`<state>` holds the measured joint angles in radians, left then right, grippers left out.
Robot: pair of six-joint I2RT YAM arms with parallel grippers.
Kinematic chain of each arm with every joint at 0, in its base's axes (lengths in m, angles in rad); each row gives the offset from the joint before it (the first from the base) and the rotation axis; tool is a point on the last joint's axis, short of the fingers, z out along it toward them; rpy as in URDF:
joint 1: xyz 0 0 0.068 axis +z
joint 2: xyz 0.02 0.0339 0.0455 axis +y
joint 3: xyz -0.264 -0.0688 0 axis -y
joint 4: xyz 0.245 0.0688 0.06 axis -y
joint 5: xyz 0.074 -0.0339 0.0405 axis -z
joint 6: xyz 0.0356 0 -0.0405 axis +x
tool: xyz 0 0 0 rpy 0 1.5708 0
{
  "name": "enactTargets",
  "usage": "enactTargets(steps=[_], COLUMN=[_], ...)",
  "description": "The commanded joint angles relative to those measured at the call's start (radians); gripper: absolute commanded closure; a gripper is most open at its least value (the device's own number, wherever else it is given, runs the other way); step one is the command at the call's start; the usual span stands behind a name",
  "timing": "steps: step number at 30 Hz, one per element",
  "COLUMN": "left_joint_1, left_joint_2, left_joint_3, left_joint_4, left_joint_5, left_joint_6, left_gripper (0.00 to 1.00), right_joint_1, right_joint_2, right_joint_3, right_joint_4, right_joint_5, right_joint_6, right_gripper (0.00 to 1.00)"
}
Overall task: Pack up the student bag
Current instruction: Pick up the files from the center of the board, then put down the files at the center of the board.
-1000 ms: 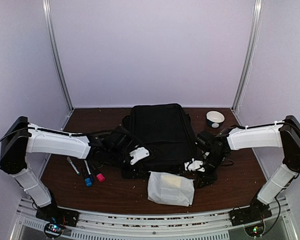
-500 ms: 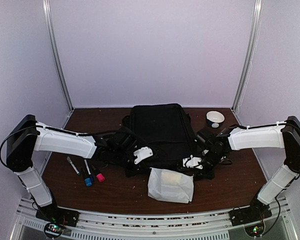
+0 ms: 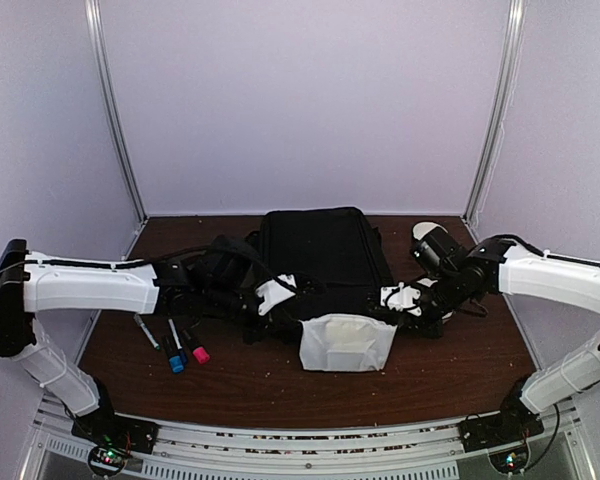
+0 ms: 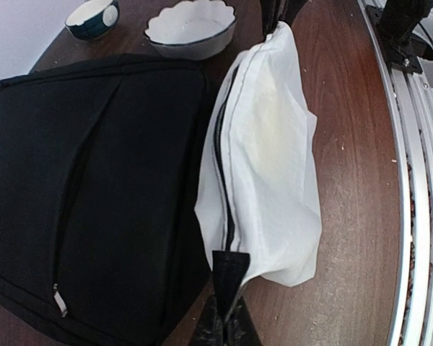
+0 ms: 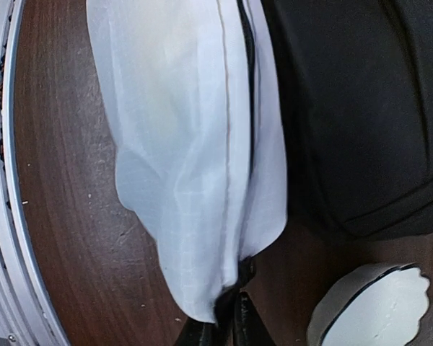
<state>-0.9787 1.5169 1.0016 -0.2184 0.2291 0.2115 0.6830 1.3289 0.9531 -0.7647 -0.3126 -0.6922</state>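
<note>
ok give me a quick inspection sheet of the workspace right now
surface: brown wooden table, light specks along its near edge
job's things: black backpack flat mid-table; white zip pouch at its near edge
clutter: four markers on the left; dark bowl and white scalloped bowl far right
grippers: left gripper and right gripper each shut on one end of the pouch
cables: black cable along the left arm, another along the right
surroundings: lilac walls, metal rail at the front
</note>
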Motion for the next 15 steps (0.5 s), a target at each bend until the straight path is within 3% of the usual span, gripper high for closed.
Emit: enactTargets(steps=[1, 7, 10, 15], left_joint_1=[-0.030, -0.064, -0.064, -0.064], left_joint_2=[0.047, 0.056, 0.026, -0.035], left_joint_3=[-0.020, -0.035, -0.053, -0.084], left_joint_4=[-0.022, -0.042, -0.024, 0.011], left_joint_5=[0.035, 0.018, -0.023, -0.090], left_joint_6=[0.025, 0.029, 0.009, -0.004], left_gripper=[1.00, 0.87, 0.73, 0.68], right_joint_1=[0.009, 0.009, 0.006, -0.003], right_joint_2=[-0.008, -0.015, -0.001, 0.052], right_joint_3=[-0.065, -0.042, 0.009, 0.120], right_joint_4=[-0.063, -0.157, -0.203, -0.225], right_joint_5=[-0.027, -0.111, -0.154, -0.186], right_joint_6=[-0.008, -0.058, -0.082, -0.082], right_gripper=[0.84, 0.65, 0.61, 0.55])
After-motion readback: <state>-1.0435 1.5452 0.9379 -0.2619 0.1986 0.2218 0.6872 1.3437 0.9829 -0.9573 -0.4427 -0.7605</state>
